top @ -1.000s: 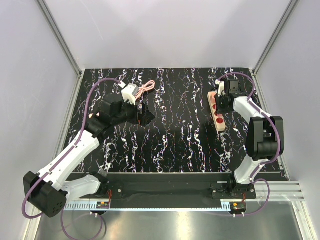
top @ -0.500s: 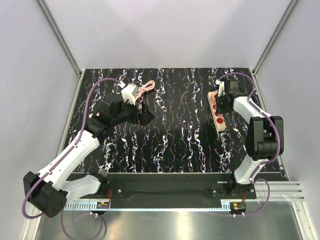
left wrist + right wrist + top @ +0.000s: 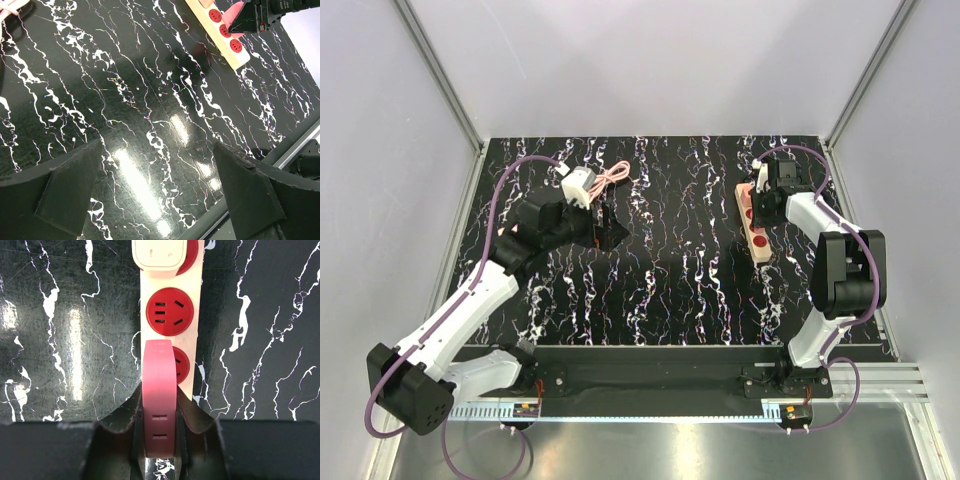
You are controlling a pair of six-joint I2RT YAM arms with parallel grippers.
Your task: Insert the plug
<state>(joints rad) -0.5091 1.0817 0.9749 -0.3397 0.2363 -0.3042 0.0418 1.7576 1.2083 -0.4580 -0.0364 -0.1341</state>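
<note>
The salmon-pink plug (image 3: 160,390) is clamped edge-on between my right gripper's (image 3: 160,407) fingers, held over the beige power strip (image 3: 195,295) and covering part of a red socket (image 3: 181,365). Another red socket (image 3: 169,311) lies free just beyond it. In the top view the right gripper (image 3: 760,197) is above the strip's (image 3: 757,243) middle. The left wrist view shows the plug (image 3: 231,17) over the strip (image 3: 239,56) too. My left gripper (image 3: 607,228) is open and empty, high over the table at the left (image 3: 157,185).
A white block (image 3: 159,252) sits on the strip's far socket. A coiled pink cable (image 3: 613,174) lies just behind the left gripper. Grey walls enclose the table; its metal front rail (image 3: 295,150) is near.
</note>
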